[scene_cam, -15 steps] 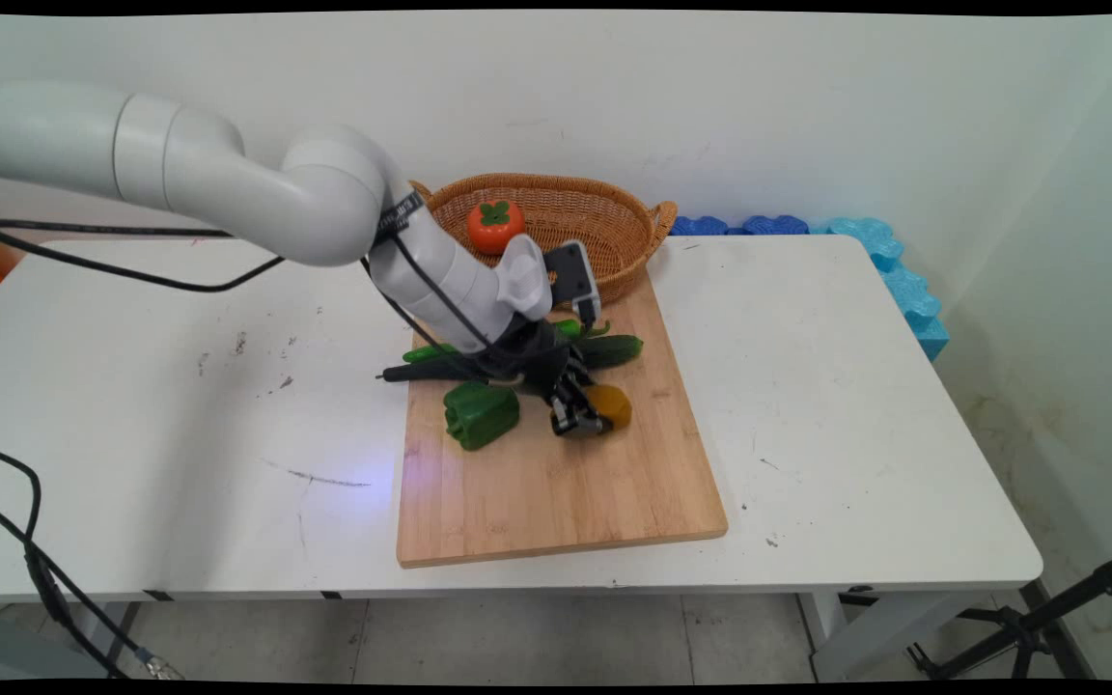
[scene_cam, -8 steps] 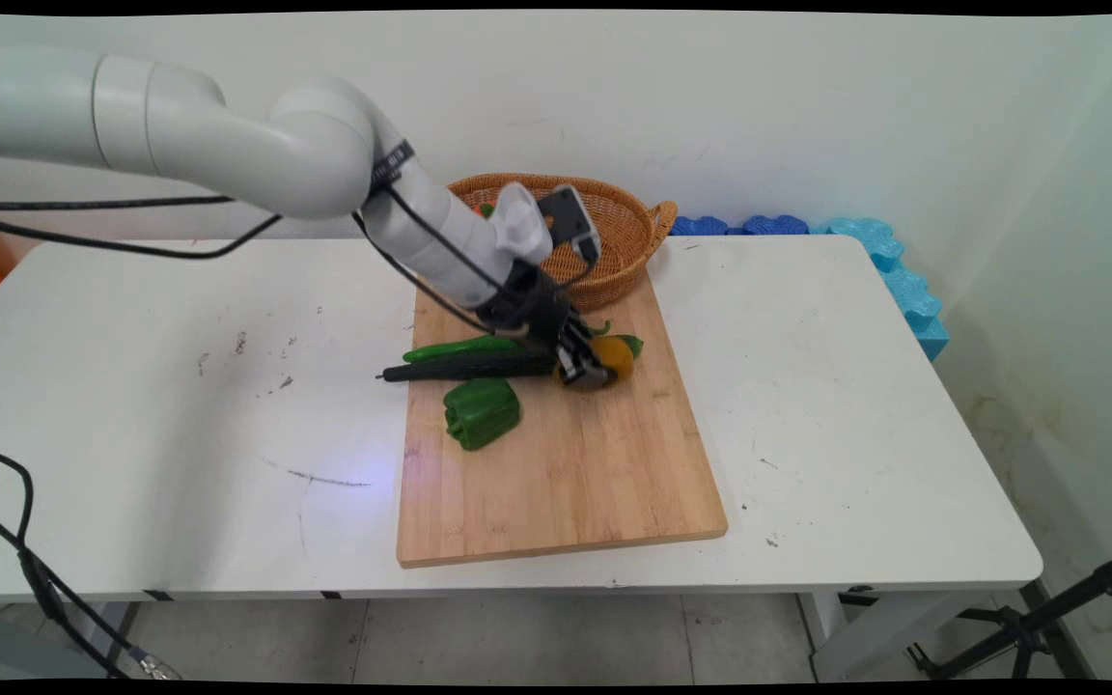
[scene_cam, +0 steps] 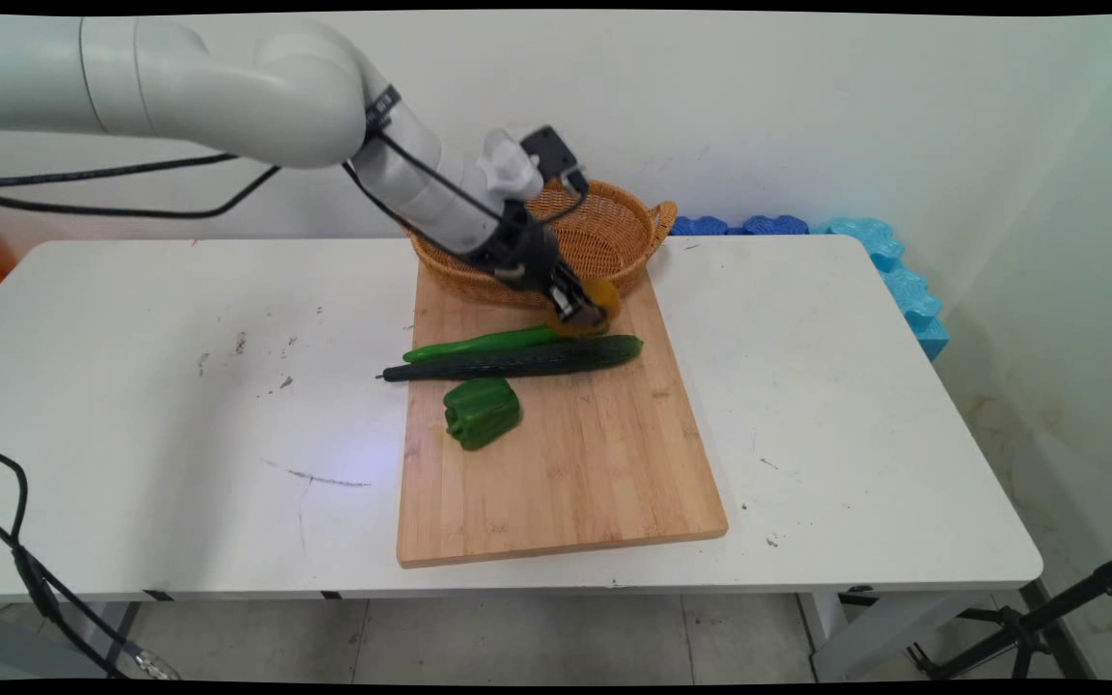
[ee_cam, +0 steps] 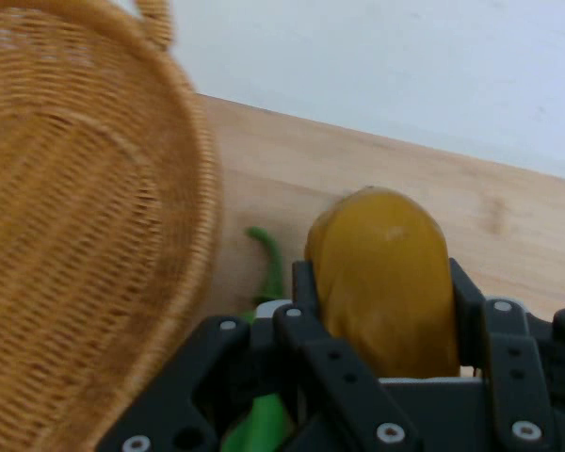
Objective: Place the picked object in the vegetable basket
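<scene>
Jaws are pinching a yellow-orange pepper, lifted off the cutting board near its far edge, right beside the wicker basket rim. I'd keep the squeeze steady and clear the cucumber below.

arm reaching down-right, gripper fingers clamped w/ load

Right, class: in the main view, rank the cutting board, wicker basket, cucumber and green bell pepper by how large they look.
1. Cutting board
2. Wicker basket, though the arm covers part of it
3. Cucumber, long but thin
4. Green bell pepper
</scene>
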